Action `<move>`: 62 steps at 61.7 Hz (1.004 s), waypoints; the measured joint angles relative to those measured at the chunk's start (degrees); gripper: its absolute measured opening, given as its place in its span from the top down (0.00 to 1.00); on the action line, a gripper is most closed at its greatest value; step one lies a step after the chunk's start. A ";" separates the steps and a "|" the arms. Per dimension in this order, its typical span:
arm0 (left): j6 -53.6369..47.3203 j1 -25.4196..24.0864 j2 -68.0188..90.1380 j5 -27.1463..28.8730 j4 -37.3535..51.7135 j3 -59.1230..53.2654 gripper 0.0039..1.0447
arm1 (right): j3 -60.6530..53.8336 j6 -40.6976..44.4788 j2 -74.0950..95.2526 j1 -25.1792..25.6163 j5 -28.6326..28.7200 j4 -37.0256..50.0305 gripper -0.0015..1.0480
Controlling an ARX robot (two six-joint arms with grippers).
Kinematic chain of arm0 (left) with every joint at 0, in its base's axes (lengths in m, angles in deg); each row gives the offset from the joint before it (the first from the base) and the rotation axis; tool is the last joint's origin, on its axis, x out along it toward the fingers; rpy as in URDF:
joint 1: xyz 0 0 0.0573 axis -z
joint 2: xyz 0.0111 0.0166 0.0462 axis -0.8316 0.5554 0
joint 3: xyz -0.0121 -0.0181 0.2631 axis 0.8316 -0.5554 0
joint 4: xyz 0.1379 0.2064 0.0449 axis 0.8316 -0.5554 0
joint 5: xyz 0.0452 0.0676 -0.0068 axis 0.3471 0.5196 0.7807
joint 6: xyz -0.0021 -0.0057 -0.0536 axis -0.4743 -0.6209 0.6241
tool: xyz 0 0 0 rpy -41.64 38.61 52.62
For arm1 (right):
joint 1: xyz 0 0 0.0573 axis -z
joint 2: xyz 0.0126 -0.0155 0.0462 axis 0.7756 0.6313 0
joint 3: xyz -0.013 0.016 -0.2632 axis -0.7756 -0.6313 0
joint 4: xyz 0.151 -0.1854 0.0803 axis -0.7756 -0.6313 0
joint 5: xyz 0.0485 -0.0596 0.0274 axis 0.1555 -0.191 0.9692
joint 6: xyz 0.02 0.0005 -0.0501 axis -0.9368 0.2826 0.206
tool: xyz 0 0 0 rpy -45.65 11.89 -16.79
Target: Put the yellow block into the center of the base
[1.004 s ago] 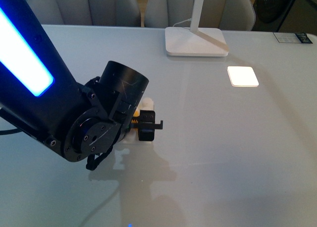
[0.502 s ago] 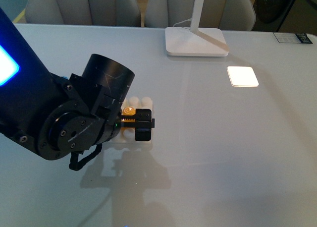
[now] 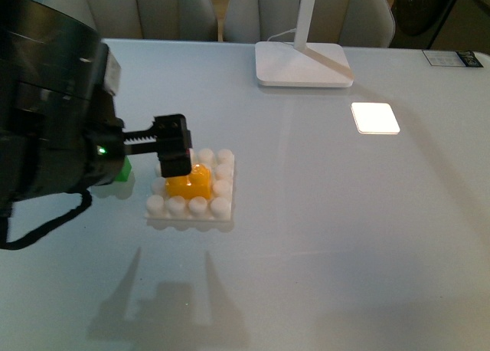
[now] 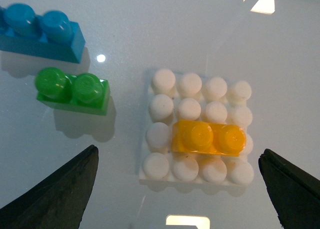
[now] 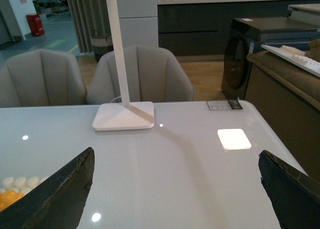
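The yellow block point(image 3: 189, 184) sits pressed onto the studs of the white base point(image 3: 223, 184), inside the stud grid and one row in from one edge. In the left wrist view the block point(image 4: 208, 138) lies on the base point(image 4: 163, 80), apart from both jaws. My left gripper point(image 4: 177, 156) is open and empty, raised above the base. One of its fingers point(image 3: 173, 148) shows in the front view, just above the base's back edge. My right gripper point(image 5: 175, 161) is open and empty over bare table; the base point(image 5: 20, 181) and the block point(image 5: 9, 198) show at that view's edge.
A green two-stud brick point(image 4: 72, 89) and a blue brick point(image 4: 40, 31) lie beside the base; the green brick point(image 3: 122, 171) shows by my left arm. A white lamp foot point(image 3: 302, 63) stands at the back. A bright light patch point(image 3: 375, 118) lies on the table's right.
My left gripper has let go of the yellow block and lifted up and back to the left. The block stays on the base, now uncovered.
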 joint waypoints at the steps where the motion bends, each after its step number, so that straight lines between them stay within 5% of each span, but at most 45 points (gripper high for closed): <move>1: -0.13 -0.61 -1.44 -0.61 0.39 -1.09 0.07 | 0.00 0.00 0.00 0.00 0.00 0.00 0.08; 18: -4.11 -9.70 -17.40 -6.82 3.78 -13.92 0.07 | 0.00 0.00 0.00 0.00 0.00 0.00 0.08; 27: -13.75 -10.21 -11.58 0.09 30.53 -22.88 0.34 | 0.00 0.00 0.00 0.00 0.00 0.00 0.08; 39: -18.53 -11.98 -17.42 -0.50 46.86 -29.44 0.68 | 0.00 0.00 0.00 0.00 -0.02 0.00 0.08; 50: -20.39 -14.19 -32.06 -2.19 42.84 -35.28 0.98 | 0.00 0.00 -0.02 0.00 -0.07 0.00 0.08; 62: -20.90 -18.27 -45.33 -6.21 32.52 -37.83 0.98 | 0.00 0.00 -0.04 0.00 -0.04 0.00 0.08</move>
